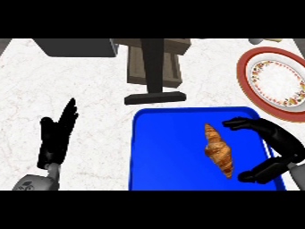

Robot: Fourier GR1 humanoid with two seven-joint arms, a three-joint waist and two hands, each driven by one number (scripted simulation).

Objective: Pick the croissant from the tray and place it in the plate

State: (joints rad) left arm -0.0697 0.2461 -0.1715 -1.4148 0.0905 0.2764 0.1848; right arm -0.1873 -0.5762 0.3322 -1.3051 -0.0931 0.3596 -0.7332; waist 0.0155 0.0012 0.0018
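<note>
croissant (218,150): lies on the tray, right of its middle, long axis running roughly top to bottom of frame. Nothing grips it.
right hand (286,142): lower right of frame, just beside the croissant. fingers (242,123) and thumb are bent into a wide C, well apart, tips near the pastry's two ends, clamped on nothing.
risk, grasp: the C spans it lengthwise. Closing on the tapered tips could make it pivot or pop out sideways.
risk, material: golden-brown ridged crust, fat middle, thin ends. Probably soft and flaky, so it may crush or shed if pinched at the ends.
risk, slide: the tray face looks smooth. A finger brushing it before closure could push the croissant left, out of the span.
tray (168,152): plain blue, flat, rounded corners, lower centre.
plate (243,76): upper right, round, red rim, floral band, white centre, near the tray's upper right corner. Looks shallow, so an off-centre release could land on the rim.
left hand (56,134): lower left, resting open, fingers straight and up.
bench (23,89): white, marbled.
brown stand (153,62): blocky, black post and foot, upper centre. Looks clear of the path.
</note>
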